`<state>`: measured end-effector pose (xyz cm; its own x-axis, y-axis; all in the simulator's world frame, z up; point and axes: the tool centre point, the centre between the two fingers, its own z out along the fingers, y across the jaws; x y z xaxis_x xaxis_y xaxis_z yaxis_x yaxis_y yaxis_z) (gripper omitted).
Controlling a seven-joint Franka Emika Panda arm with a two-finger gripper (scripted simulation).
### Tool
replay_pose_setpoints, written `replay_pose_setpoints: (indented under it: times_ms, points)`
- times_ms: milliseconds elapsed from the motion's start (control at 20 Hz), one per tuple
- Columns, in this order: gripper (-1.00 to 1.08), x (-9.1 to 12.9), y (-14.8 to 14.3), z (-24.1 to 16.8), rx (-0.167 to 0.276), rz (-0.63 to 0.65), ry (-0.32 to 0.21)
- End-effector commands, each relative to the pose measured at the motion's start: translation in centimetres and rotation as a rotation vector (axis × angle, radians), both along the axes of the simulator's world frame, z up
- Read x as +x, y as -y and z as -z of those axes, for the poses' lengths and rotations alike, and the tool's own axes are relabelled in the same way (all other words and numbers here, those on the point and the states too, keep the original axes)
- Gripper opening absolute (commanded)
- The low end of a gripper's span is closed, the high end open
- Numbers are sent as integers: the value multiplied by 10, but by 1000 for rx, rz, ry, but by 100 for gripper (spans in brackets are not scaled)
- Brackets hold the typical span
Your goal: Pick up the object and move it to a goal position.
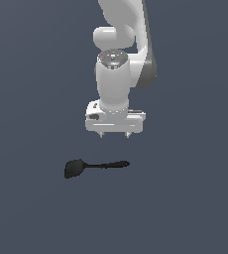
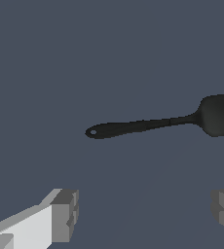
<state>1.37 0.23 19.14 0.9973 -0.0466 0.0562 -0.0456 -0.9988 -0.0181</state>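
Note:
A small all-black spatula [image 1: 93, 166] lies flat on the dark grey floor [image 1: 185, 208], its squarish blade toward the exterior view's left and its thin handle toward the right. In the wrist view the spatula [image 2: 148, 125] shows almost whole, with a small hole at the handle's end. My gripper [image 1: 114, 134] hangs above the floor, behind the handle end of the spatula and apart from it. Its fingers [image 2: 65, 214] stand wide apart and hold nothing. In the wrist view the gripper [image 2: 145, 210] has only bare floor between its fingertips.
The white arm [image 1: 118, 54] rises from the gripper to the top of the exterior view. Plain dark grey floor surrounds the spatula on all sides.

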Motion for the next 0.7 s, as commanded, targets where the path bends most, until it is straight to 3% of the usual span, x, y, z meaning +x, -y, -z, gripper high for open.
replay_pose_setpoints:
  times_ms: [0, 400, 650]
  points:
    - [100, 0, 0, 0, 0, 0, 0]
    - [100, 1, -27, -12, 15, -59, 21]
    - [100, 1, -28, -13, 15, -62, 22]
